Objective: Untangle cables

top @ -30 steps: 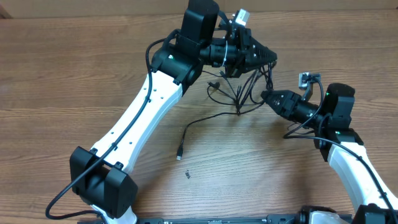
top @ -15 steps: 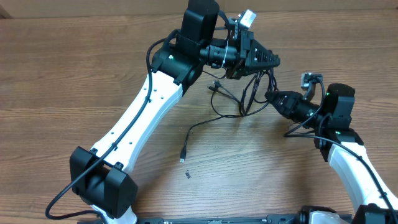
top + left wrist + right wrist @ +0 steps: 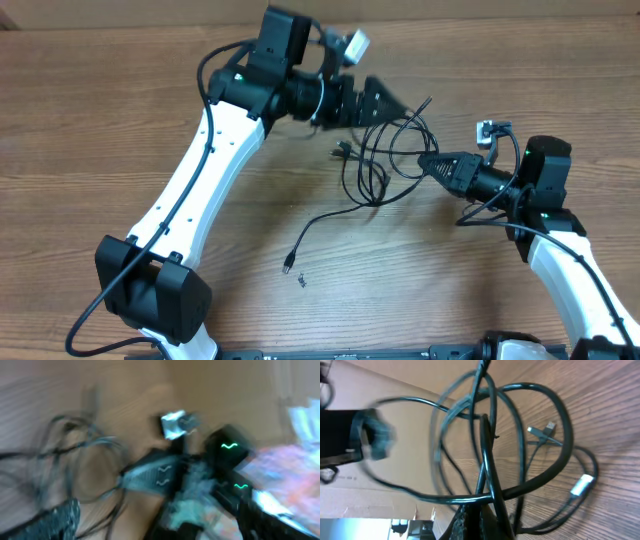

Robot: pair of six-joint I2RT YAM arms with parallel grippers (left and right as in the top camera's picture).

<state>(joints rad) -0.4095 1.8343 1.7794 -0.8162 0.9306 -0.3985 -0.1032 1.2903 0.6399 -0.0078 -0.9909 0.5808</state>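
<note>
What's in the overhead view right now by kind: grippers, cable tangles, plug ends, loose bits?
Grippers: 2, left gripper and right gripper
Tangle of cables: 1, strands uncountable
Visible plug ends: at least 3
Loose dark speck: 1
Total: at least 7

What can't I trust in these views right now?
Left wrist view: motion blur smears the cables; left pincer state unreadable.
Right wrist view: bottom edge cuts off the right pincer; how many strands it pinches is unclear.
Overhead: strand crossings too thin to order.
</note>
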